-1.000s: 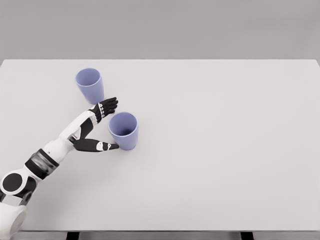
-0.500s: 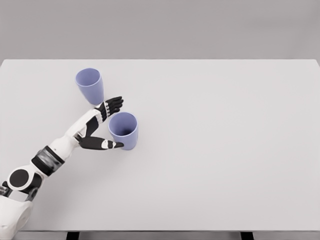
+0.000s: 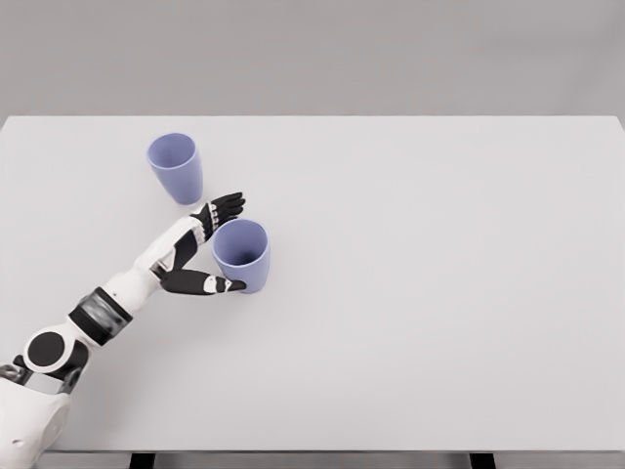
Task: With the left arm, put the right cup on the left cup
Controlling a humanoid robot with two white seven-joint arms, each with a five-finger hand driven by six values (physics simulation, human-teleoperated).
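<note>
The left hand [image 3: 207,244] is spread open around the left side of the right cup [image 3: 241,255], fingers [image 3: 227,206] behind it and thumb in front, not closed on it. The left cup [image 3: 176,167] stands apart on the white table [image 3: 439,274]. Both cups carry no writing.

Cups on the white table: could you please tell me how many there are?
2. One lavender plastic cup stands at the far left of the table; the other lavender cup stands nearer, between the spread fingers and thumb of the left hand. Nothing appears hidden.
</note>
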